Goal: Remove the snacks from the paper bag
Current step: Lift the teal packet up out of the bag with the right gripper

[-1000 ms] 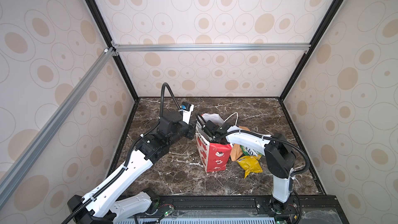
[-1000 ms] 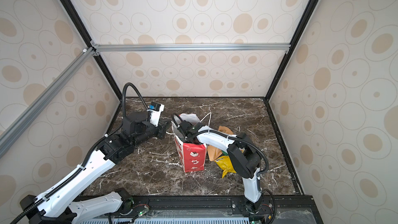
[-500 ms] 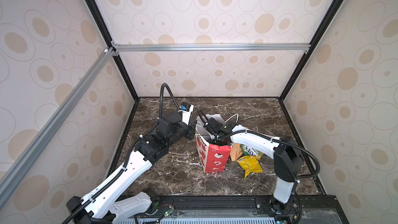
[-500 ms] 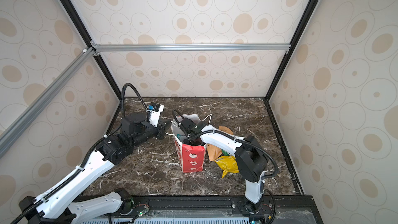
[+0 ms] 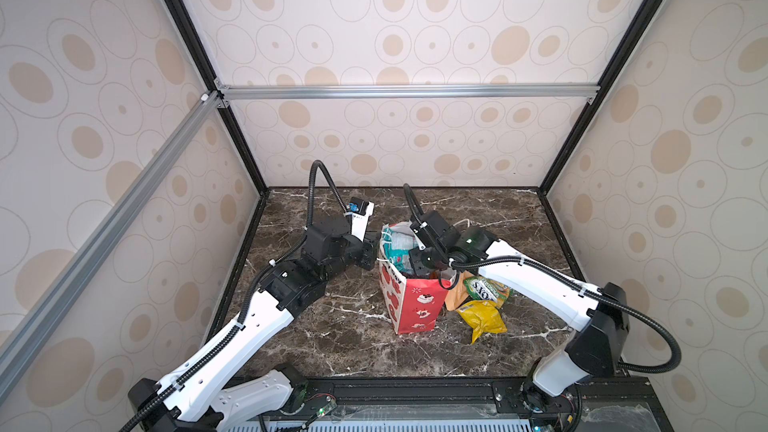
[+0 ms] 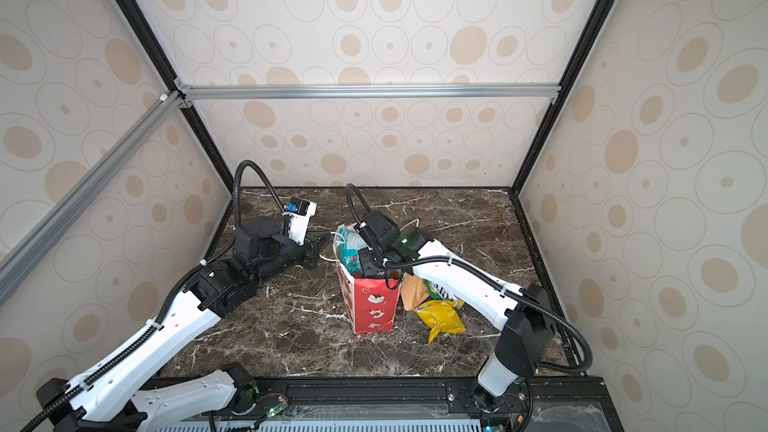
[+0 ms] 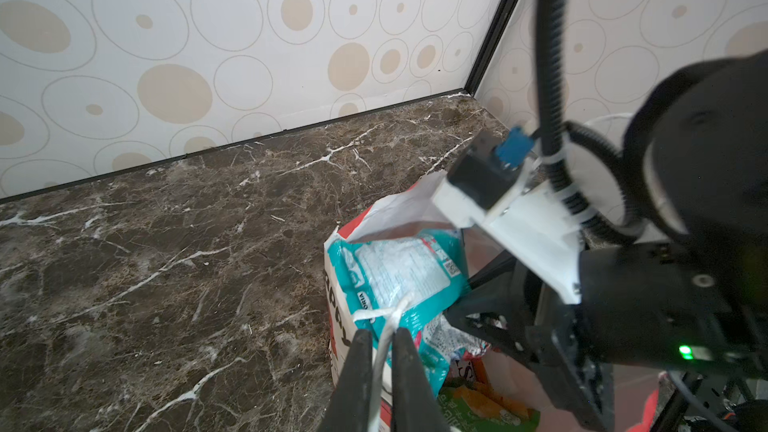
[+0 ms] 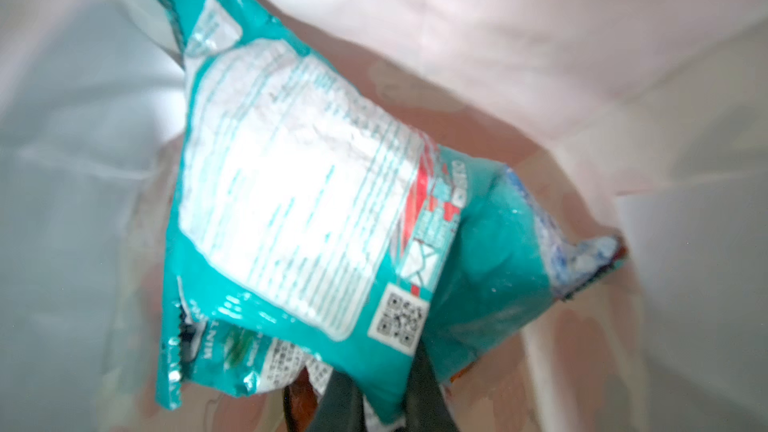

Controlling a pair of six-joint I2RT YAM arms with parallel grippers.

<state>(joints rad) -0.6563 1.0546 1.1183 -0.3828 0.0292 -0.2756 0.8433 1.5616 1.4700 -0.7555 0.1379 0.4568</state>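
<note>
The red paper bag [image 5: 415, 303] [image 6: 372, 303] stands upright mid-table. My left gripper [image 7: 380, 340] [image 5: 374, 249] is shut on the bag's white cord handle [image 7: 384, 326] at its left rim. In the bag's mouth, my right gripper [image 8: 384, 392] [image 5: 417, 261] is shut on the lower edge of a teal snack packet [image 8: 291, 184] [image 5: 397, 247] [image 6: 351, 249], which is still inside the bag. In the left wrist view, an orange packet [image 7: 469, 371] and a green one [image 7: 482, 409] lie deeper inside the bag.
Right of the bag, on the marble table, lie a tan kraft pouch [image 5: 455, 297] [image 6: 411, 290], a green FOX'S packet [image 5: 486, 288] [image 6: 442, 290] and a yellow packet [image 5: 484, 320] [image 6: 442, 317]. Patterned walls enclose the left, back and right sides.
My right gripper has risen from inside the bag, bringing the teal packet up into the bag's mouth. The left gripper stays at the bag's handle.
</note>
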